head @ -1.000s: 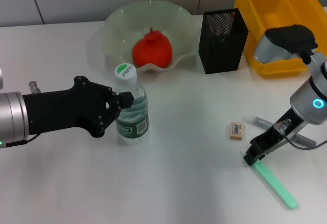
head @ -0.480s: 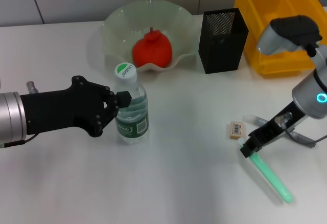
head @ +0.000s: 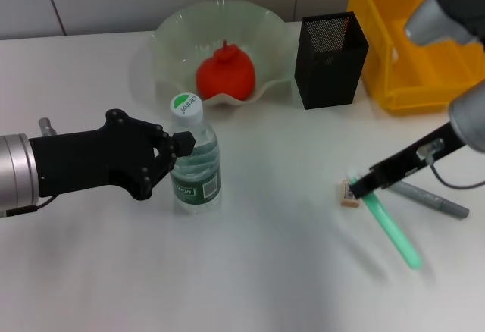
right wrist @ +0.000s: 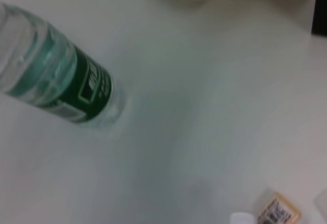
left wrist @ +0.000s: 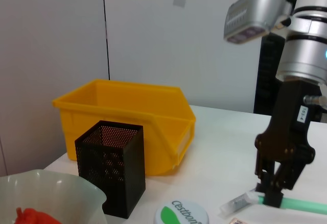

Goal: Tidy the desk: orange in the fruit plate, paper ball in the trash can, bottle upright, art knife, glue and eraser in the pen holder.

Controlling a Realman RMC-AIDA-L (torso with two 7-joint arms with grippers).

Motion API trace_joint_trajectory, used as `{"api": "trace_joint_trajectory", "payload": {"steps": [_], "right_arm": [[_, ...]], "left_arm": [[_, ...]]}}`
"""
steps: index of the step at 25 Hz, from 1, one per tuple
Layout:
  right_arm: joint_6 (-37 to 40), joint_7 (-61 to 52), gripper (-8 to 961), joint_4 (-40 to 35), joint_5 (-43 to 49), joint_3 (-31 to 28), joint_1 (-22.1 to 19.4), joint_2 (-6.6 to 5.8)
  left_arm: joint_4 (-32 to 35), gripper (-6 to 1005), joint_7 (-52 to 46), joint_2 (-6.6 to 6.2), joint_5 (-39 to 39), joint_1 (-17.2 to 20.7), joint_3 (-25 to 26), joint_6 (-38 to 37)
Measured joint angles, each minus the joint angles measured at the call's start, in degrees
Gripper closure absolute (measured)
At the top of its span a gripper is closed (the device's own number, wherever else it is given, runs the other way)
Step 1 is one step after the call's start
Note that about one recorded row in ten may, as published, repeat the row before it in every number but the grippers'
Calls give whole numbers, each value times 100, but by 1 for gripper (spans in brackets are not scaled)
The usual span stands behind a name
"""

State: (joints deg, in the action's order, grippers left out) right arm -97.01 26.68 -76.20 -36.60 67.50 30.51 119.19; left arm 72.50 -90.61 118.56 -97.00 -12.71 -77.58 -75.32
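The bottle [head: 195, 167] stands upright left of centre, with my left gripper [head: 180, 148] shut beside it; its cap [left wrist: 181, 214] shows in the left wrist view. Resting in the pale-green fruit plate [head: 173, 30] is the orange [head: 225, 75]. My right gripper [head: 364, 185] is shut on the far end of a mint-green art knife [head: 394, 230], right beside the small beige eraser [head: 348, 195]. A grey pen-shaped stick [head: 433, 200], possibly the glue, lies just right of it. The black mesh pen holder [head: 330, 61] and yellow trash can [head: 405, 40] stand behind. No paper ball shows.
The right wrist view shows the bottle [right wrist: 56, 81] and the eraser [right wrist: 278, 211] on the white table. The pen holder [left wrist: 110, 168] stands close in front of the trash can [left wrist: 127, 111]. The table's near edge is out of view.
My right gripper has moved left and toward the back with the green art knife, ending beside the eraser. The left arm and bottle have barely moved.
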Motion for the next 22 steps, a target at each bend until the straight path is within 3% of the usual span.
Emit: {"api": "trace_joint_trajectory", "payload": {"steps": [11, 22], "right_arm": [[210, 508, 762, -740, -131, -492, -84, 4], [774, 983, 762, -869, 88, -773, 74, -31]], "left_arm": [[1, 985, 0, -8, 161, 25, 124, -28], [6, 984, 0, -9, 183, 49, 169, -44]]}}
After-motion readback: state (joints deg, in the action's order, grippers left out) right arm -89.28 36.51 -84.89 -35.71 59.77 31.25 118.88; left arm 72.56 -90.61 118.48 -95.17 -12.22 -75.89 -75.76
